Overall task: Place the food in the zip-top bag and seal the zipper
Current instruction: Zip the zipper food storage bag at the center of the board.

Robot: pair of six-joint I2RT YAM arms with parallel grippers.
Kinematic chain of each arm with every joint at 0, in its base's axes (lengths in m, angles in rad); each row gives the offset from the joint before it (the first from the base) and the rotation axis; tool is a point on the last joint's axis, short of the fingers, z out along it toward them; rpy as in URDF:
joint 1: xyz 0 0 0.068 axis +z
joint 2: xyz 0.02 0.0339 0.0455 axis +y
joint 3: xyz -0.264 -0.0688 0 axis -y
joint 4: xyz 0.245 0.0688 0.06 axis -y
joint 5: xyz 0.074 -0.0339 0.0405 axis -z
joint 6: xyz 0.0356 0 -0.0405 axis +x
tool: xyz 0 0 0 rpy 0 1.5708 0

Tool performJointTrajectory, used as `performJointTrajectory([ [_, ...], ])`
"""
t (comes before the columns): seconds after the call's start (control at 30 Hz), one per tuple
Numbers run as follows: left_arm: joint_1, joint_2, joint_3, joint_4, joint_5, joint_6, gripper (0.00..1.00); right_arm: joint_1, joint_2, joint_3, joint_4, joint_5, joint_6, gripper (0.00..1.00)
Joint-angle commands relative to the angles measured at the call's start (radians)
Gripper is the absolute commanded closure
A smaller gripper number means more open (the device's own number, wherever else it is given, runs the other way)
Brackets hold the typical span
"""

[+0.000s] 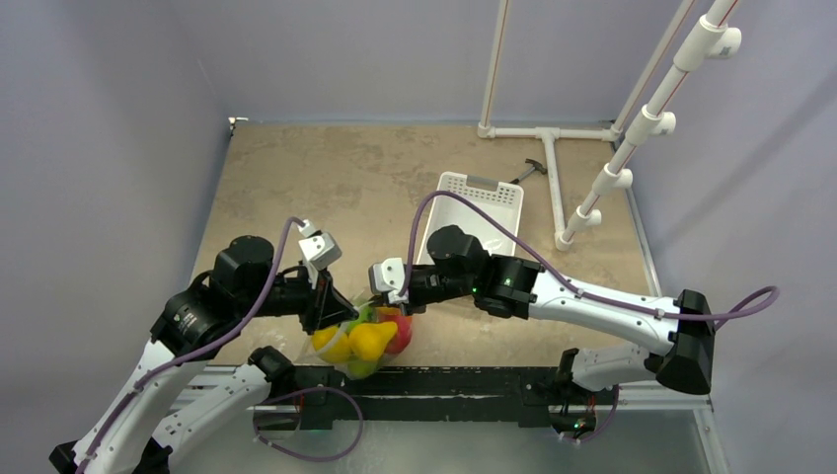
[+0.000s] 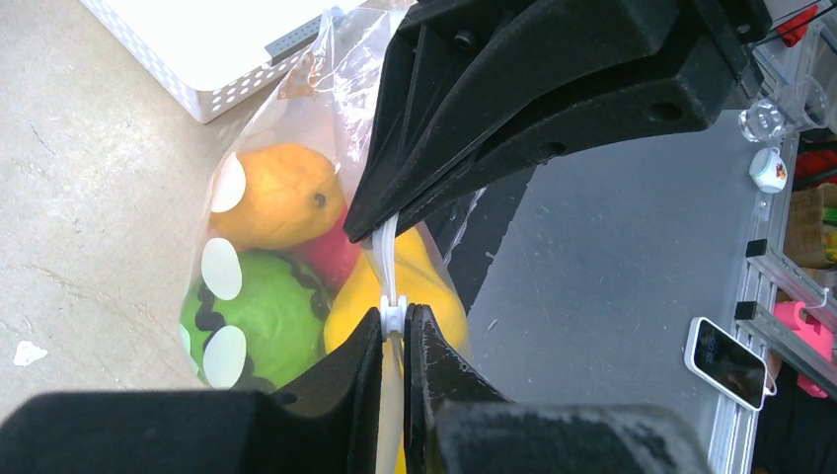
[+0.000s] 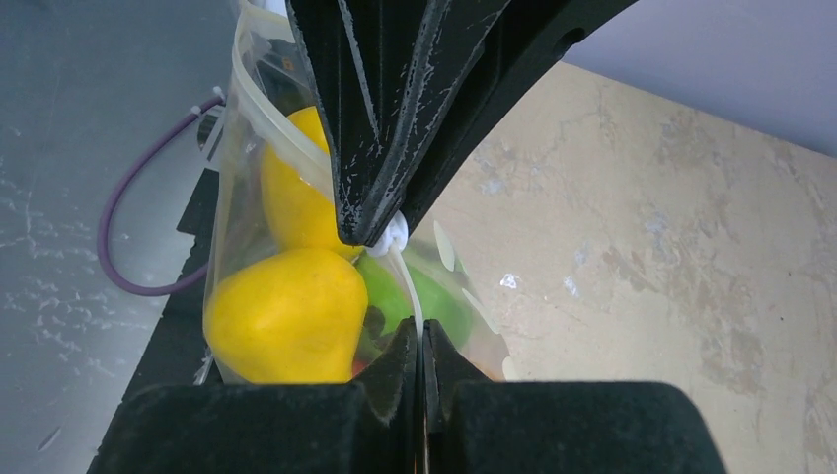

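Left wrist cam: left gripper [image 2: 393,341] and right gripper [image 3: 421,341] both pinch the zipper [image 2: 387,259], zip-top bag [image 2: 336,99] with the food [image 2: 276,197] inside hangs between them by the table [image 1: 395,178] edge, so any slip could drop it half-sealed imo.

Legible text, brands, numbers, signs: none that I can read.
Item: grey label strip [image 1: 484,184] on the far rim of the white basket [image 1: 452,194], toward the desk's far right corner. Too small to make out.
Item: white round patches [image 2: 221,269] on the zip-top bag [image 2: 326,84]. Plain, with no lettering I can read.
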Motion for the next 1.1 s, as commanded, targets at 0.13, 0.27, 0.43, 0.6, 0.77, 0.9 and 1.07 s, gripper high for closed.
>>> performJointTrajectory([
  [0.13, 0.0, -0.003, 0.067, 0.034, -0.006, 0.013, 1.0, -0.001, -0.041, 0.004, 0.067, 0.125, 0.084, 1.0],
  [0.27, 0.0, -0.006, 0.086, 0.013, -0.031, 0.017, 1.0, -0.001, -0.091, -0.029, 0.122, 0.229, 0.158, 1.0],
  [0.43, 0.0, -0.013, 0.111, -0.016, -0.074, 0.023, 1.0, -0.001, -0.156, -0.095, 0.198, 0.359, 0.258, 1.0],
  [0.6, -0.001, -0.027, 0.125, -0.028, -0.101, 0.024, 1.0, -0.001, -0.162, -0.133, 0.208, 0.434, 0.336, 1.0],
  [0.77, -0.001, -0.059, 0.141, -0.021, -0.111, 0.029, 1.0, -0.002, -0.155, -0.154, 0.23, 0.53, 0.381, 1.0],
  [0.9, 0.0, -0.077, 0.144, -0.034, -0.13, 0.022, 1.0, -0.003, -0.151, -0.162, 0.247, 0.595, 0.417, 1.0],
  [1.07, 0.0, -0.103, 0.141, -0.055, -0.169, 0.015, 1.0, -0.004, -0.161, -0.166, 0.267, 0.673, 0.44, 1.0],
])
